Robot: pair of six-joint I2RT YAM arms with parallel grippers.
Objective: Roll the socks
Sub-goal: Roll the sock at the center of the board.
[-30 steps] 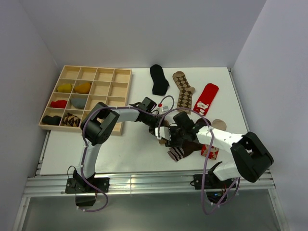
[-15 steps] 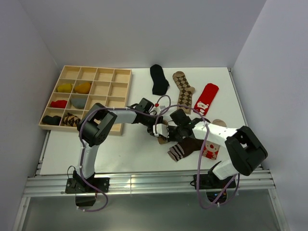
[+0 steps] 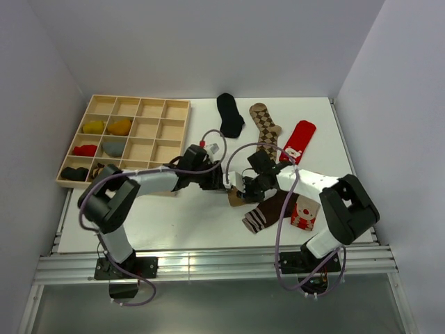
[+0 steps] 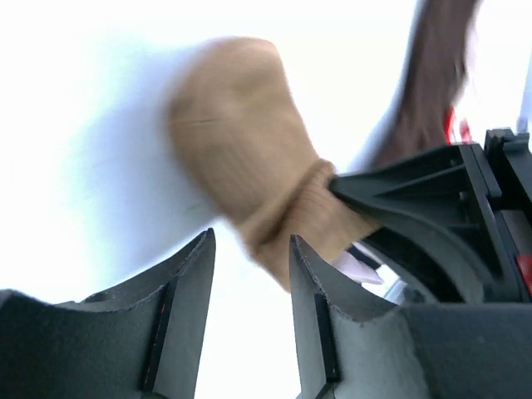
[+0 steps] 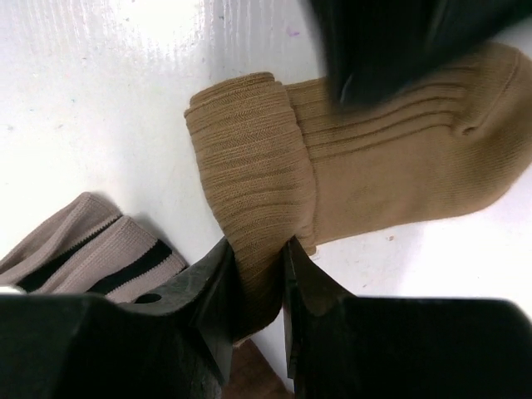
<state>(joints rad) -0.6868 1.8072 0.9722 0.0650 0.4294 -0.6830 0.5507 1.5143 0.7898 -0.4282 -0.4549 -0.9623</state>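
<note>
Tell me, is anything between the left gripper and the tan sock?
Nothing visible. The open left gripper faces the tan sock directly, just past its fingertips. The right gripper pinches the sock's folded cuff.

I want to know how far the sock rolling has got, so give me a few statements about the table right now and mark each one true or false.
1. The right fingers pinch the folded cuff of the tan sock. True.
2. The left fingers are clamped on the tan sock. False: they stand apart, with bare table showing between them.
3. The black sock lies in the tray. False: it lies flat on the table, beside the argyle sock.
4. Several tray compartments hold coloured bundles. True.
</note>
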